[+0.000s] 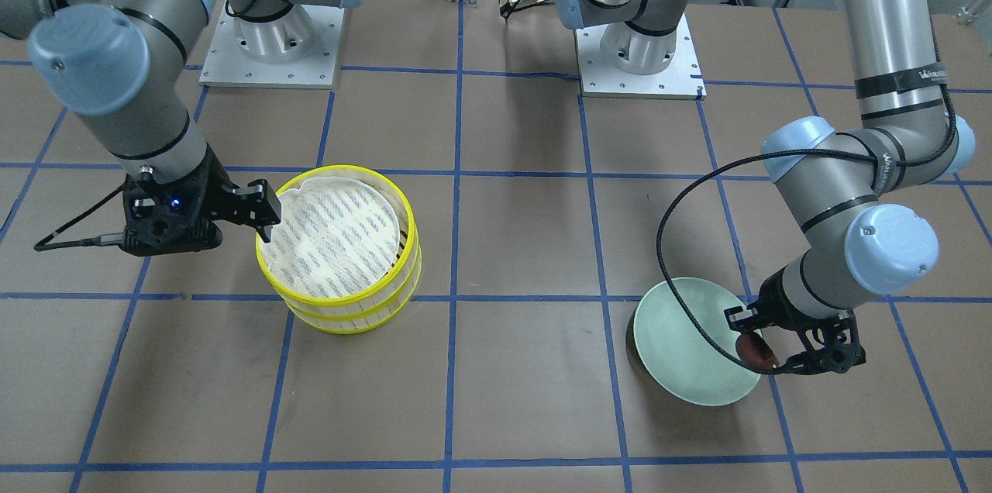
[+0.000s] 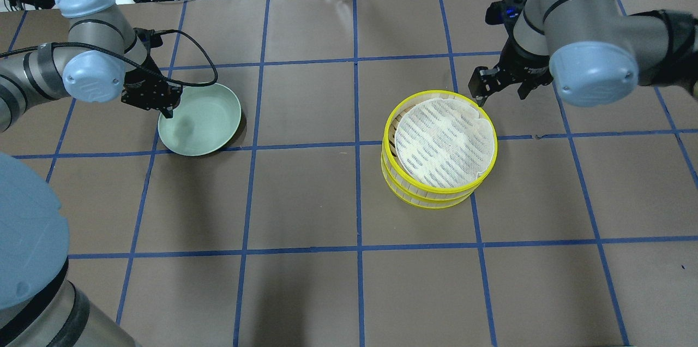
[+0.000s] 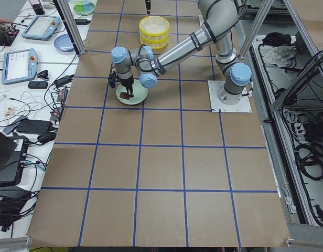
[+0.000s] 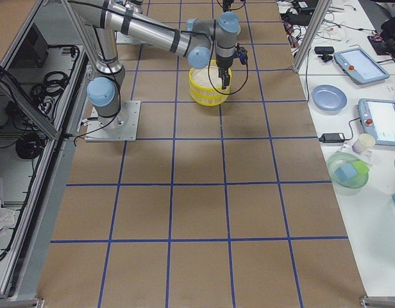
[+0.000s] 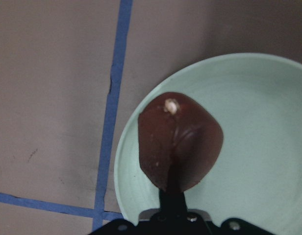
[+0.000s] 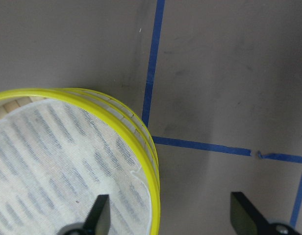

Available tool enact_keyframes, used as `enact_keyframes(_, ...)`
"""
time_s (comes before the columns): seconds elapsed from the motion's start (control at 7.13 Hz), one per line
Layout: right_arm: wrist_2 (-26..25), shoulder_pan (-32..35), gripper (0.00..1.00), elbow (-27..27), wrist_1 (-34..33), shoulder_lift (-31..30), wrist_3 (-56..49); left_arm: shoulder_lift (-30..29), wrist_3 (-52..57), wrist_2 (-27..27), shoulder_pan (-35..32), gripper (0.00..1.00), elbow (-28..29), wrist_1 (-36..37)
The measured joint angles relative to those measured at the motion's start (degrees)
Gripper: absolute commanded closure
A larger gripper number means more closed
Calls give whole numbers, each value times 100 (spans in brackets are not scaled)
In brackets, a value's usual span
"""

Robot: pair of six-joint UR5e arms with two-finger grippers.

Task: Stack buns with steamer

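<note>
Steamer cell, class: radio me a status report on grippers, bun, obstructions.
Left gripper shut on brown bun at rim of green plate. Right gripper open, astride steamer rim. Tiers stacked, top liner bare. Nothing seen between them.

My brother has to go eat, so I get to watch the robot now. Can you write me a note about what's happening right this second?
Left gripper: shut on the brown bun, at the green plate's edge.
Right gripper: open, straddling the steamer's rim, holding nothing.
Steamer: both tiers stacked; the top cloth liner is bare.
White bun: in no view, perhaps in the lower tier.
Done: brown bun gripped.
Left: probably set it in the top tier.
</note>
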Motion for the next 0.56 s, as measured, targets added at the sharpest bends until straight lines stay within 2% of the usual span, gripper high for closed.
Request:
enact_keyframes(0.28,2,0,0,-830,1037,-375,66,330,-153,-226,-306,100,-1,-65)
enact_keyframes(0.56,-55,0,0,-1247,1621,-734,378,666,-993,-586,-1171,100,-3,-83)
